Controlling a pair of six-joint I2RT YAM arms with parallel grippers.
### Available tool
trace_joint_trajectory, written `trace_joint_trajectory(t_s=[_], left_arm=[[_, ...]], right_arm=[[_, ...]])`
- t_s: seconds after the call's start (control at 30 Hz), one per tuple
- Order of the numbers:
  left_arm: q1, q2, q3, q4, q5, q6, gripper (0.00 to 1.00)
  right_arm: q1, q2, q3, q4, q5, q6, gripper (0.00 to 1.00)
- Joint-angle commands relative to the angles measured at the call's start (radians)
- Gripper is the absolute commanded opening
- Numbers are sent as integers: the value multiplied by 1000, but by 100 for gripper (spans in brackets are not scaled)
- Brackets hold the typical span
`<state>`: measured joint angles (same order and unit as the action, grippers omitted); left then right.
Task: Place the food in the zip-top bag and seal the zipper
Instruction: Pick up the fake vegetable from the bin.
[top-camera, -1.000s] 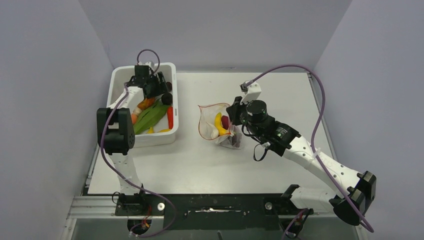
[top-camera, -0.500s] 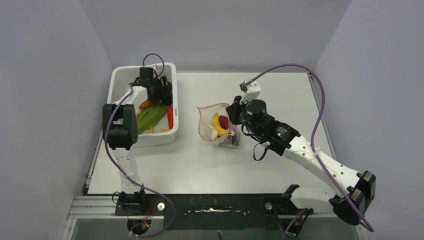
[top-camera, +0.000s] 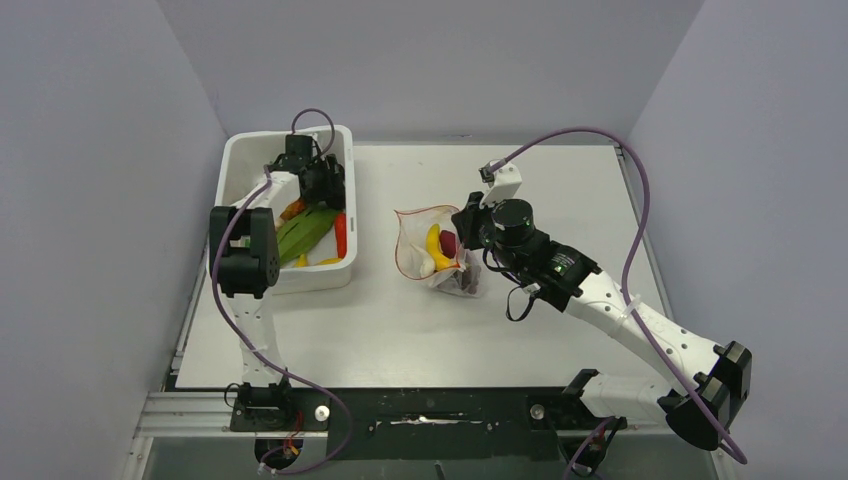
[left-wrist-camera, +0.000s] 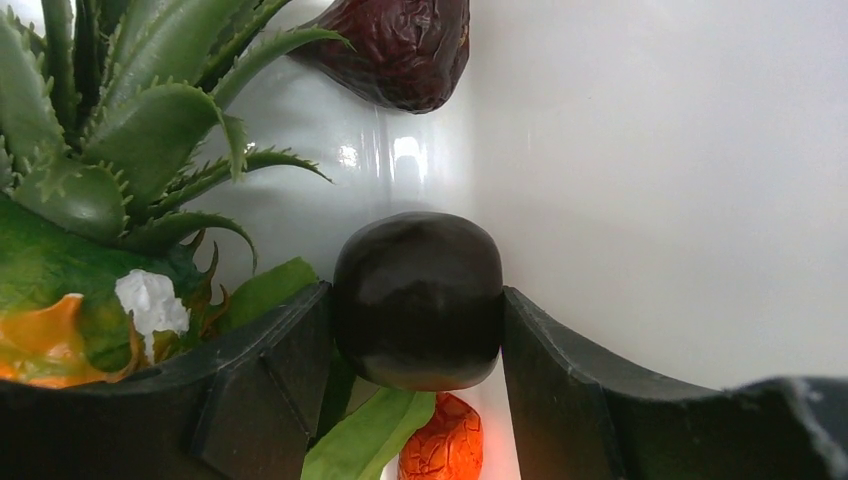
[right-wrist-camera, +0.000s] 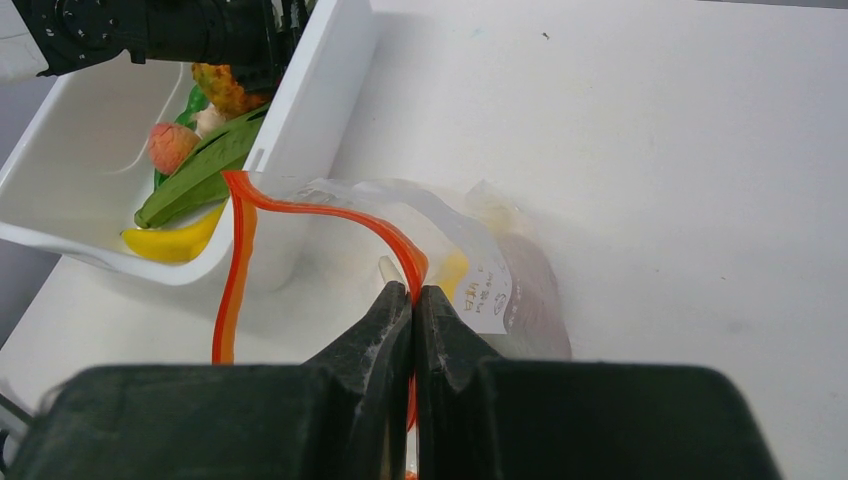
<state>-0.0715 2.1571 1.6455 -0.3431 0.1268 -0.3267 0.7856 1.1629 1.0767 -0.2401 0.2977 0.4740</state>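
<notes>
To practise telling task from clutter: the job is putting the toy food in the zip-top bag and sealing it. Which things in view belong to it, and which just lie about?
Job in hand: zip-top bag, zipper, banana in the bag, dark round fruit, green pod, red chili, pineapple.

Lying about: white tub, purple cables.

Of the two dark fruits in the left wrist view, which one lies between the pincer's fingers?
The smooth black round fruit, flanked by both fingers of the left pincer; the wrinkled red-brown fruit lies farther away, untouched.
</notes>
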Motion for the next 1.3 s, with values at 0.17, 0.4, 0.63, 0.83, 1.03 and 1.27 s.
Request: trace_joint_trajectory(t_s=[0.17, 0.4, 0.63, 0.83, 1.03, 1.27], left_arm=[[-4, -84, 42, -64, -30, -8, 45], [-4, -206, -28, -65, -72, -32, 40], [-3, -325, -116, -71, -86, -51, 38], [-10, -480, -226, -35, -54, -74, 37], [-24, -615, -351, 8, 38, -120, 34], [-51, -750, -396, -16, 96, -123, 33]], right_arm=[[-3, -7, 53, 63, -15, 8, 0], [-5, -5, 33, 53, -15, 32, 0], [-5, 13, 31, 43, -25, 68, 0], [-5, 27, 41, 35, -27, 84, 0], [-5, 43, 27, 54, -28, 119, 0], [-5, 63, 29, 76, -58, 125, 0]])
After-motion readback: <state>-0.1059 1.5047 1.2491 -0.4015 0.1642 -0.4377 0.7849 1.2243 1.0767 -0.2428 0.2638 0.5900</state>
